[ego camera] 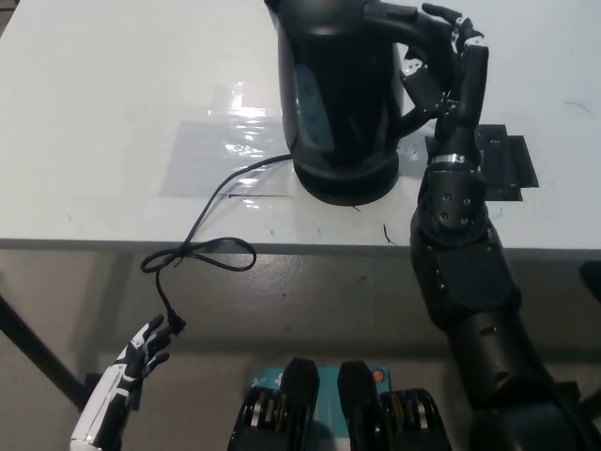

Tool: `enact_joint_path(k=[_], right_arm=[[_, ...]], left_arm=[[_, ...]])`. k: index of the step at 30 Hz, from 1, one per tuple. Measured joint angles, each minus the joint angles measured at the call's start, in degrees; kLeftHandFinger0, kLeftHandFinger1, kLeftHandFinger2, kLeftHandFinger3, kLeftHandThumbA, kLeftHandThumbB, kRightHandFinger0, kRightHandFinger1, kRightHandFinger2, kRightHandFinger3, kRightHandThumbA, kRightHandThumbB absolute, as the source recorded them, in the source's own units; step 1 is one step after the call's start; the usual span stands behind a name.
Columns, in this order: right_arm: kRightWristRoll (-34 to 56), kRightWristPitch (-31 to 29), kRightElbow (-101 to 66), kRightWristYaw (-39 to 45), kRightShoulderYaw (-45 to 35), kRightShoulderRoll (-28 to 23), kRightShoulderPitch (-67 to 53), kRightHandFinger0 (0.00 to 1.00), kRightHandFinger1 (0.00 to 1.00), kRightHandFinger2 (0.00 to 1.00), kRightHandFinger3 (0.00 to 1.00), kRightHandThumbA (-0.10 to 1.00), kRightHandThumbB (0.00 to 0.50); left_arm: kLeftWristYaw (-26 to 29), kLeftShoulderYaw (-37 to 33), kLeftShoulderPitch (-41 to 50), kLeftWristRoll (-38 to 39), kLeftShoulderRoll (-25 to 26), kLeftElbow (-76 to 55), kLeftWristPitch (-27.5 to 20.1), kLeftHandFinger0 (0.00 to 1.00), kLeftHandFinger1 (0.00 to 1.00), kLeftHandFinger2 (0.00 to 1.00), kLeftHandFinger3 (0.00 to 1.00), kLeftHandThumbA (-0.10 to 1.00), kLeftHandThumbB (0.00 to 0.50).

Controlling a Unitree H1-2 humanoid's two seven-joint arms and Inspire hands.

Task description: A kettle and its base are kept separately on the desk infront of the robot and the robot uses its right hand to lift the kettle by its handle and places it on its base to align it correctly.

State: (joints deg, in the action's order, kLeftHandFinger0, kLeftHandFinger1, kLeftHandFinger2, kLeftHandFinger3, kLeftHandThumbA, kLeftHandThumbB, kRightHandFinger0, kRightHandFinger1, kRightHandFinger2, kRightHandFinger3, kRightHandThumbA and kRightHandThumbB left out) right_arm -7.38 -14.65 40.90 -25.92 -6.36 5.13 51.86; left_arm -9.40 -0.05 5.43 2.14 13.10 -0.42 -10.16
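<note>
While right robot hand (439,58) grips it, one kettle (340,94) – upright – covers one base (347,191)

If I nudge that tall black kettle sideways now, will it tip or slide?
The tall black kettle looks top-heavy, so a high push would probably tip it. It appears seated on the round black base, which likely resists sliding. Its glossy wall may be slippery; the black right hand at the handle seems safer.

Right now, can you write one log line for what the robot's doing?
black right hand: shut on kettle handle | black plastic kettle: on round base | white left hand: resting low
</note>
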Motion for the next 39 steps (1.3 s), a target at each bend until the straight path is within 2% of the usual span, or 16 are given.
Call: enact_joint_path(k=[2, 5, 8, 13, 21, 26, 30, 32, 38, 39], right_arm=[[0.01, -0.04, 0.80, -0.07, 0.00, 0.15, 0.02, 0.00, 0.24, 0.61, 0.71, -0.10, 0.075], [-0.18, -0.04, 1.84, -0.56, 0.00, 0.14, 0.03, 0.00, 0.24, 0.61, 0.72, -0.10, 0.068], [-0.40, -0.08, 2.72, -1.30, 0.00, 0.03, 0.12, 0.00, 0.23, 0.59, 0.71, -0.10, 0.085], [-0.53, -0.54, 4.29, -2.12, 0.00, -0.25, 0.83, 0.00, 0.21, 0.57, 0.70, -0.10, 0.097], [-0.58, -5.06, 9.00, -3.17, 0.00, -1.09, 2.12, 0.00, 0.19, 0.56, 0.70, -0.10, 0.098], [-0.62, -6.37, 9.76, -3.79, 0.01, -1.16, 2.12, 0.00, 0.16, 0.54, 0.68, -0.10, 0.098], [-0.64, -6.96, 10.11, -4.27, 0.01, -1.28, 2.12, 0.00, 0.14, 0.52, 0.65, -0.10, 0.112], [-0.63, -7.02, 10.14, -4.42, 0.01, -1.33, 2.11, 0.00, 0.14, 0.51, 0.63, -0.10, 0.100], [-0.56, -7.31, 10.21, -4.81, 0.01, -1.35, 1.76, 0.00, 0.14, 0.52, 0.63, -0.10, 0.102], [-0.50, -7.50, 10.21, -4.88, 0.01, -1.35, 1.64, 0.00, 0.11, 0.49, 0.61, -0.10, 0.100]], left_arm=[[-0.20, 0.01, 0.01, 0.00, 0.00, -0.03, 0.01, 1.00, 1.00, 1.00, 1.00, 1.00, 0.288], [-0.32, 0.02, 0.03, 0.13, 0.01, -0.11, 0.05, 1.00, 1.00, 1.00, 1.00, 1.00, 0.296], [-0.37, 0.02, 0.00, 0.18, 0.01, -0.16, 0.10, 1.00, 1.00, 1.00, 1.00, 1.00, 0.310], [-0.37, 0.02, -0.01, 0.18, 0.01, -0.19, 0.19, 1.00, 1.00, 1.00, 1.00, 1.00, 0.287], [-0.39, 0.03, -0.01, 0.24, 0.03, -0.19, 0.18, 1.00, 1.00, 1.00, 1.00, 1.00, 0.283], [-0.40, 0.03, -0.10, 0.26, 0.03, -0.19, 0.18, 1.00, 1.00, 1.00, 1.00, 1.00, 0.286], [-0.40, 0.03, -0.13, 0.26, 0.02, -0.19, 0.17, 1.00, 1.00, 1.00, 1.00, 1.00, 0.270], [-0.40, 0.03, -0.14, 0.28, 0.01, -0.19, 0.16, 1.00, 1.00, 1.00, 1.00, 1.00, 0.269], [-0.41, 0.03, -0.24, 0.51, 0.02, -0.19, 0.16, 1.00, 1.00, 1.00, 1.00, 1.00, 0.266], [-0.41, 0.02, -0.26, 0.60, 0.02, -0.19, 0.16, 1.00, 1.00, 1.00, 1.00, 1.00, 0.272]])
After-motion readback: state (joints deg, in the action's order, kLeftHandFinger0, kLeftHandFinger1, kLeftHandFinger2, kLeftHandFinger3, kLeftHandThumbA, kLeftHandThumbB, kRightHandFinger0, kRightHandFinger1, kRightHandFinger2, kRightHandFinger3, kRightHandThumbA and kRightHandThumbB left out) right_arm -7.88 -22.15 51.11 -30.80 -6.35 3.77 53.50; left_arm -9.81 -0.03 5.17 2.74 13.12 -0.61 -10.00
